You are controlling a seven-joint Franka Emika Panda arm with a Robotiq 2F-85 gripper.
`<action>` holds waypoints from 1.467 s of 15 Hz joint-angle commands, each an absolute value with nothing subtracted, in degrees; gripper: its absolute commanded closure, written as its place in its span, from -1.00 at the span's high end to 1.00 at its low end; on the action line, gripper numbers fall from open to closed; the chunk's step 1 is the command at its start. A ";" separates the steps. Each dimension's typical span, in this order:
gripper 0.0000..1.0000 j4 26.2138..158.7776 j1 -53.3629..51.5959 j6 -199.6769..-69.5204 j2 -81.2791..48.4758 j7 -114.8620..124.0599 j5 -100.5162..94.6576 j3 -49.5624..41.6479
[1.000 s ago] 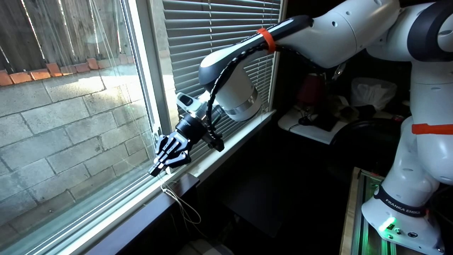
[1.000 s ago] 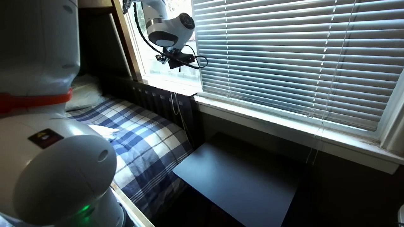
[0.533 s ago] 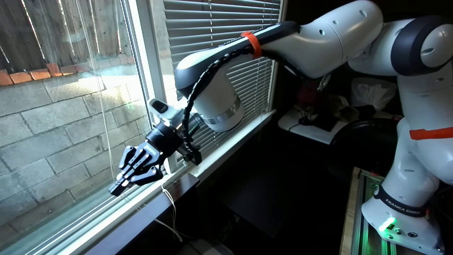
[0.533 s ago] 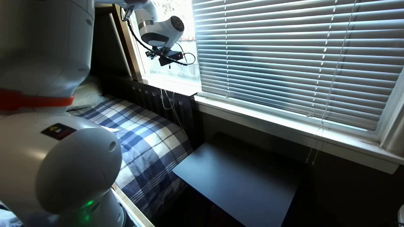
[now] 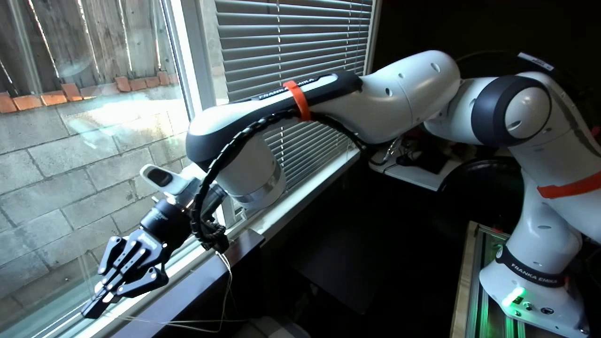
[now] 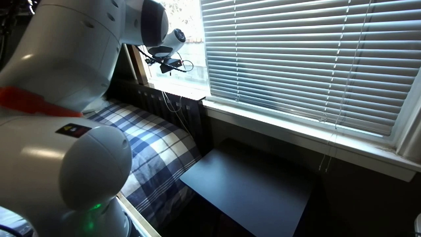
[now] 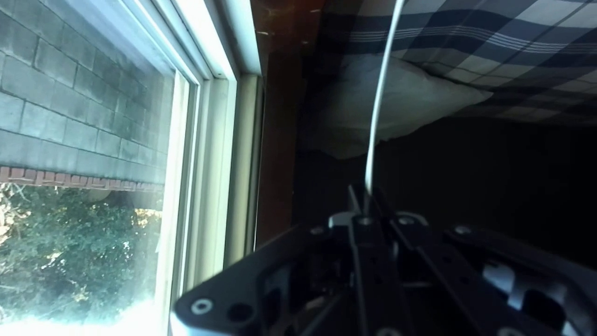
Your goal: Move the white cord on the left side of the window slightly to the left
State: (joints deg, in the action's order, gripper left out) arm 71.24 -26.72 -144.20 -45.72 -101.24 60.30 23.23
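The window point(image 5: 190, 70) has a white frame, with a brick wall and fence behind the clear pane; its frame also fills the left of the wrist view point(image 7: 217, 163). My gripper point(image 5: 96, 305) is low over the sill, near the pane, pointing down and left. In the wrist view its fingers point(image 7: 368, 198) are nearly together. The thin white cord point(image 7: 379, 93) runs straight into the fingertips, which are shut on it. In an exterior view the cord point(image 5: 229, 272) hangs over the ledge and stretches toward the gripper. Its lower strands also hang over the bed rail point(image 6: 172, 109).
Grey blinds point(image 6: 296, 65) cover the other pane. A dark wooden ledge point(image 5: 202, 286) runs along the sill. A bed with a plaid cover point(image 6: 161, 148) and a pillow point(image 7: 401, 102) lie below. A dark table point(image 6: 250, 191) stands under the blinds. A black cable point(image 5: 263, 122) runs along my arm.
My gripper has moved left and down along the window, staying closed. The white cord has been drawn left with it, and its hanging strands have shifted over the ledge.
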 commanded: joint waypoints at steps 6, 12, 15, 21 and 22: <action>-0.99 50.08 -31.26 -138.25 -59.89 -84.39 44.89 22.96; -0.99 42.09 -32.36 -128.64 -67.58 -74.20 39.57 23.60; -0.99 36.67 -33.52 -125.20 -71.07 -72.84 37.06 24.37; -0.99 32.27 -34.63 -132.02 -67.23 -80.25 39.99 25.35; -0.99 31.68 -34.91 -133.21 -66.68 -81.11 40.17 25.58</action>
